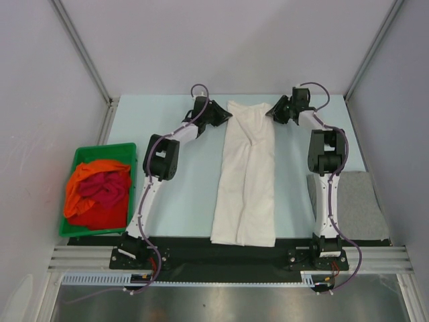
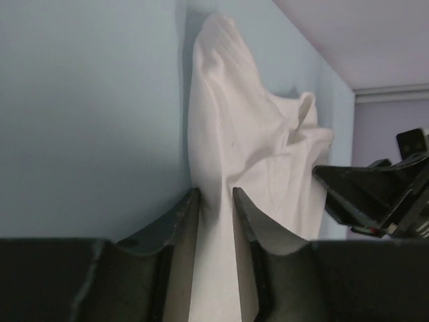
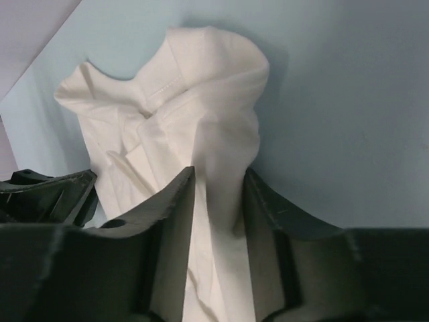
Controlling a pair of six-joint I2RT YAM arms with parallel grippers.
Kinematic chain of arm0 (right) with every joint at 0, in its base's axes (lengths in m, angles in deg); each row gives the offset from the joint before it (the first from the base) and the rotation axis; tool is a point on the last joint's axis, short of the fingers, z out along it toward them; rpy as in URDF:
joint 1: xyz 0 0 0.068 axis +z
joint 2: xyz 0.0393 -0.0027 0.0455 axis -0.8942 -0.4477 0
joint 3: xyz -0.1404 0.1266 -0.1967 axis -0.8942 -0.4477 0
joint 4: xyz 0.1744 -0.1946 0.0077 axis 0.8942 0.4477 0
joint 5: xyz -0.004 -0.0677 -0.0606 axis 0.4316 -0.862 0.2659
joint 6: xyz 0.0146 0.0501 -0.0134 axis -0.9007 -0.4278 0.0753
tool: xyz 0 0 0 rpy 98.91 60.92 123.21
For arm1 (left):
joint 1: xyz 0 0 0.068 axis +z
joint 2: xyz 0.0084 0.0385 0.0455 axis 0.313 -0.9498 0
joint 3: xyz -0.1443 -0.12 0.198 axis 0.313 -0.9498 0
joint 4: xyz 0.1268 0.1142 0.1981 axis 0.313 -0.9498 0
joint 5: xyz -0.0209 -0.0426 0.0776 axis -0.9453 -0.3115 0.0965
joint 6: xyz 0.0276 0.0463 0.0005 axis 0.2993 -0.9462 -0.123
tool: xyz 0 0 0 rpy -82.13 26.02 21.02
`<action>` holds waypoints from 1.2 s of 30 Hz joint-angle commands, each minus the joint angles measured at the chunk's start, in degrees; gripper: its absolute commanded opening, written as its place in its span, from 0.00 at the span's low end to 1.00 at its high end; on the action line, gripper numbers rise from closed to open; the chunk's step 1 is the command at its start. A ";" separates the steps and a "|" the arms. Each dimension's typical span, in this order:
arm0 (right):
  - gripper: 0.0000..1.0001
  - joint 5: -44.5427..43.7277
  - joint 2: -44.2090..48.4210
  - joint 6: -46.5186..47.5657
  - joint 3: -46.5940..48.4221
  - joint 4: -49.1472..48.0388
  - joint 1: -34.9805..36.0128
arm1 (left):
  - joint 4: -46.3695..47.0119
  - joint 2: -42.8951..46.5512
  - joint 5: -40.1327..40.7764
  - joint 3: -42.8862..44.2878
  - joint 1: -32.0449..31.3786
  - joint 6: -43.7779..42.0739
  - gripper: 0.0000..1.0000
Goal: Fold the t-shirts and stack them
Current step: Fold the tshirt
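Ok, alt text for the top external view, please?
A white t-shirt, folded into a long strip, lies centre-frame, with both arms' jaws at its far corners. A green bin on the left holds an orange shirt and a dark red shirt; a folded grey shirt lies right.

No readable text, labels or numbers in any view. White t-shirt (image 1: 244,174) is plain, with no print and no legible tag. Green bin (image 1: 107,147) shows no markings I can make out.

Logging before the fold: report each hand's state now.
Left hand: closing on the white t-shirt, far left corner.
Right hand: closing on the same white t-shirt, far right corner.
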 commanded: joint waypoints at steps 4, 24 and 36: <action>0.18 1.26 -4.25 -3.40 4.33 -2.71 1.21 | 7.65 -3.35 0.36 3.65 2.07 7.88 0.13; 0.48 2.22 -11.65 -5.52 22.19 6.67 0.60 | -2.60 1.98 -1.21 5.44 8.49 -0.89 0.54; 0.56 6.09 7.44 6.08 9.72 17.59 -1.35 | -14.92 35.82 -3.58 -30.69 8.05 -14.70 0.56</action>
